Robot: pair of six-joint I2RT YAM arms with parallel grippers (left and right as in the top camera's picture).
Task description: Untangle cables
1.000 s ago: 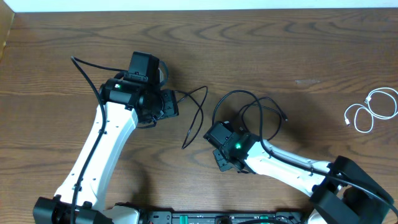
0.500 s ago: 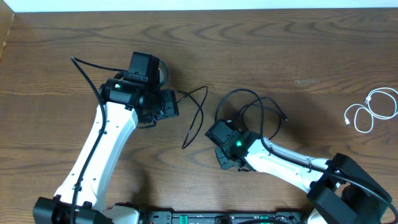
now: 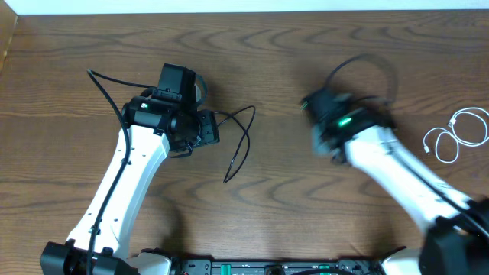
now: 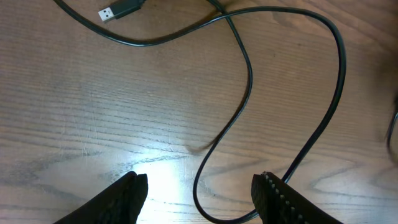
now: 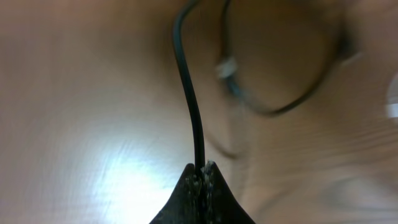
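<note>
One black cable [image 3: 243,141] lies on the table right of my left gripper [image 3: 208,127]; in the left wrist view it loops [image 4: 245,81] between and ahead of the open fingers [image 4: 199,193], its USB plug [image 4: 121,9] at the top left. My right gripper [image 3: 317,103] is shut on a second black cable [image 5: 189,93] and holds it; the cable arcs above the gripper in the overhead view [image 3: 365,65]. The right gripper's fingertips [image 5: 202,171] pinch that cable. A white cable [image 3: 457,134] lies coiled at the far right.
The wooden table [image 3: 306,38] fills the view. The left arm [image 3: 126,179] runs from the bottom left; the right arm [image 3: 401,176] runs from the bottom right, blurred by motion.
My right gripper has swung up and to the right, carrying its black cable away from the table's middle toward the white cable. The left arm and its cable have not moved.
</note>
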